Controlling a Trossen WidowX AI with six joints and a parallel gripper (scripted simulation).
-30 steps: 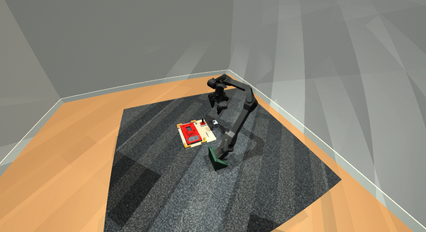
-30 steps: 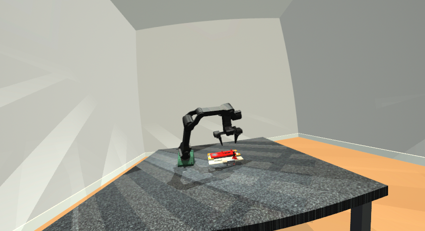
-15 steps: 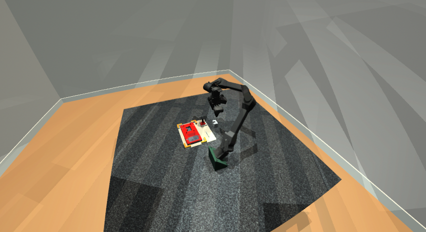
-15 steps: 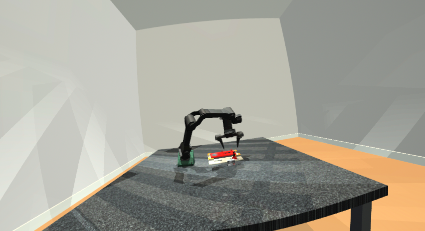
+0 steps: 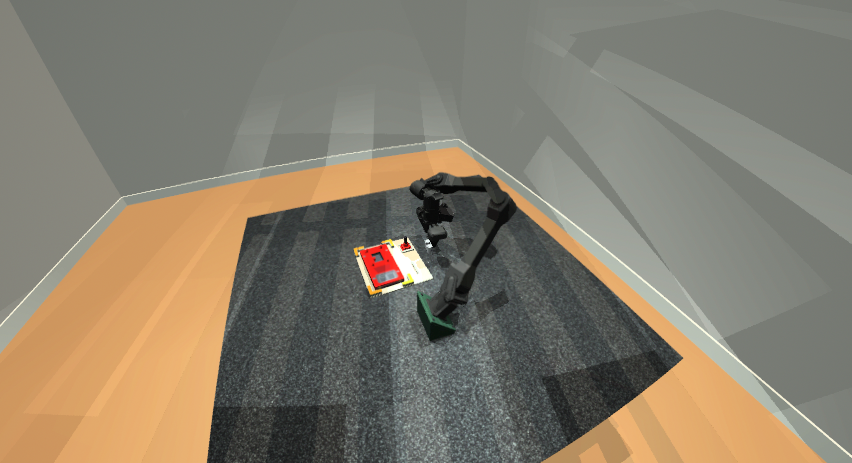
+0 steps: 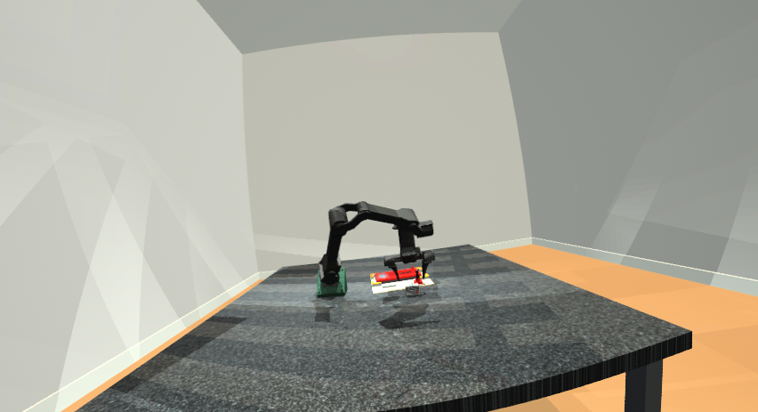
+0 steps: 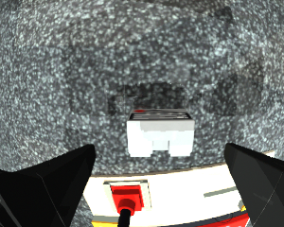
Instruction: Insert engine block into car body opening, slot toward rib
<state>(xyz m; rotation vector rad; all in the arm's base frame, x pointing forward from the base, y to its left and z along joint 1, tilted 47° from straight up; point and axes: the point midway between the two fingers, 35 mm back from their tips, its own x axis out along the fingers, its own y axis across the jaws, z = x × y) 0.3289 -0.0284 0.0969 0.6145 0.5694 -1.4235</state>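
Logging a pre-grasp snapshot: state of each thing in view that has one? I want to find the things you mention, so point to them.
Black parallel-jaw gripper (image 5: 430, 236) (image 6: 411, 275) (image 7: 161, 151): open, fingers either side of the block, nothing between them gripped.
White-grey engine block with a notched side (image 6: 412, 290) (image 7: 161, 137): on the dark speckled table top (image 5: 310, 352) (image 6: 328, 351) (image 7: 33, 85), off the board, ungrasped.
Red car body (image 5: 387, 272) (image 6: 391, 276): on the cream board (image 5: 422, 272) (image 6: 379, 289) (image 7: 166, 189), opening unfilled.
Red piece with black knob (image 5: 406, 245) (image 7: 127, 199): upright on the board.
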